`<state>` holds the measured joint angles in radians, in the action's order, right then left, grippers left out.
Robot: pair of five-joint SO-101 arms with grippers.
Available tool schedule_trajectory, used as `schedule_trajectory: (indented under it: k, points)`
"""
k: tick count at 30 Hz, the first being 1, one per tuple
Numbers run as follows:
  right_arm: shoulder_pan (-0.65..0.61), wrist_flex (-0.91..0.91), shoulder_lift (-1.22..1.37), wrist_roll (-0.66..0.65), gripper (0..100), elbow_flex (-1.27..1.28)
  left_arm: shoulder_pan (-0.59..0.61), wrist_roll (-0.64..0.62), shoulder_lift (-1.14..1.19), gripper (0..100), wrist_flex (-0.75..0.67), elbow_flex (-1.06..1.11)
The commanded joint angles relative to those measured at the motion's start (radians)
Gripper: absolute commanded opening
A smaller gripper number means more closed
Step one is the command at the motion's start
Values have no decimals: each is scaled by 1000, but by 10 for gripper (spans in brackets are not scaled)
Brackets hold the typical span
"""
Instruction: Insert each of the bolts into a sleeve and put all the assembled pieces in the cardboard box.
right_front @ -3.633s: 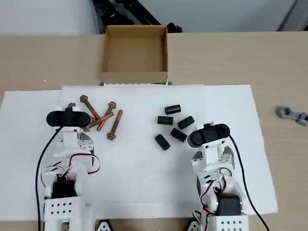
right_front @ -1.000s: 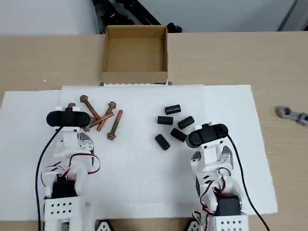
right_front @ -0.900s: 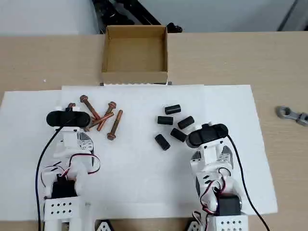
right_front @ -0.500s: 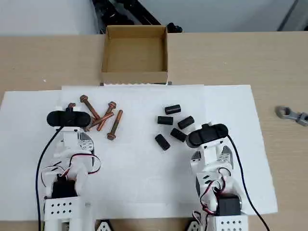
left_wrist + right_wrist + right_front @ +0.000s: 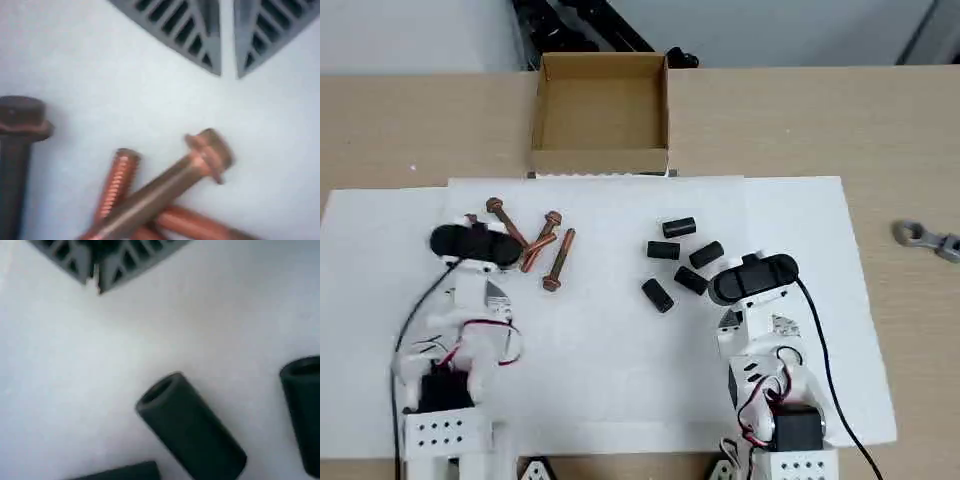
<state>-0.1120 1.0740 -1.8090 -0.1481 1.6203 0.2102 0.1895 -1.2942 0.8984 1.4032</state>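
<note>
My left claw (image 5: 228, 72) hangs low over the paper (image 5: 620, 350), jaws a narrow slit apart and holding nothing. Its camera shows the bolts (image 5: 165, 190) close by: one copper bolt lies across two others, and a darker one sits off to the side, apart from them. From the high view, the left arm (image 5: 470, 243) sits at the left edge of the bolts' loose pile and covers part of one.

My right claw (image 5: 96, 284) has its jaws together, empty, just above the paper. Near it lie the sleeves (image 5: 190, 425), one on its side with the open end facing the claw, and two more at the frame's edges. From above I count five sleeves spread out on the paper, none touching another. The right arm (image 5: 752, 278) sits just to the right of the nearest one.

The box (image 5: 600, 160) stands open on the tabletop (image 5: 820, 120), at the far edge of the paper, with nothing in it. No bolt is in a sleeve.
</note>
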Motion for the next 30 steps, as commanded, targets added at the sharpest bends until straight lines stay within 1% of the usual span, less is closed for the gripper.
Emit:
schedule_trajectory:
  k: [1,5,8,10,14,15,18,19,21,24,27,30]
  points:
    - [2,15,5,-32,2,-57,71,17,8,6,129,-208]
    - [30,53,5,-84,2,-100,120,51,75,6,259,-364]
    - [58,113,35,-210,2,-196,130,55,238,6,318,-492]
    - [73,122,101,-238,2,-264,132,51,394,6,361,-605]
    - [110,91,358,-233,2,-416,129,-46,741,7,496,-906]
    - [116,84,441,-218,2,-465,127,-52,819,22,535,-980]
    - [114,102,693,-129,2,-658,106,-98,1028,119,637,-1159]
    - [113,122,768,-101,2,-738,95,-112,1076,131,672,-1207]
    - [111,171,914,-63,3,-891,64,-121,1145,131,718,-1280]
    - [79,232,1093,-58,4,-1065,34,-143,1198,131,752,-1365]
    - [12,286,1237,-52,5,-1181,29,-259,1238,131,769,-1440]
    - [-45,298,1359,-52,9,-1258,25,-393,1295,131,763,-1498]
